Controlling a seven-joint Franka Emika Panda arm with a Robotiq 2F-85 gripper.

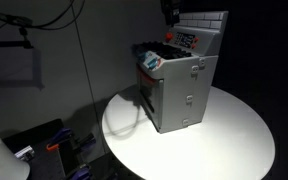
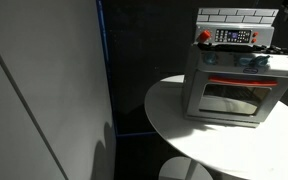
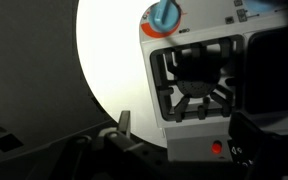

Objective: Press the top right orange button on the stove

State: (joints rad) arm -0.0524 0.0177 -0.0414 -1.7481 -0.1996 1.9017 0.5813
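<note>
**Gripper over stove top, fingers spread**

Exterior view: the grey toy stove (image 1: 181, 88) stands on a round white table (image 1: 239, 135). A dark shape at the top edge, taken to be the gripper (image 1: 168, 10), sits directly above the stove, just in front of its tiled back panel (image 1: 206, 24). Finger state cannot be told here.

Exterior view: the stove (image 2: 234, 80) faces the camera with its oven door (image 2: 230, 98) closed. A red-orange knob (image 2: 205, 37) sits at one upper corner. The gripper cannot be made out.

Wrist view: the gripper (image 3: 184, 128) enters from the bottom with its fingers (image 3: 124, 123) set wide apart and holding nothing. The stove (image 3: 189, 135) lies below and ahead of it. A black burner grate (image 3: 194, 80) is straight ahead. A red-orange button (image 3: 217, 149) lies between the fingers, nearer the dark one. A blue knob (image 3: 165, 15) lies farthest ahead.
</note>
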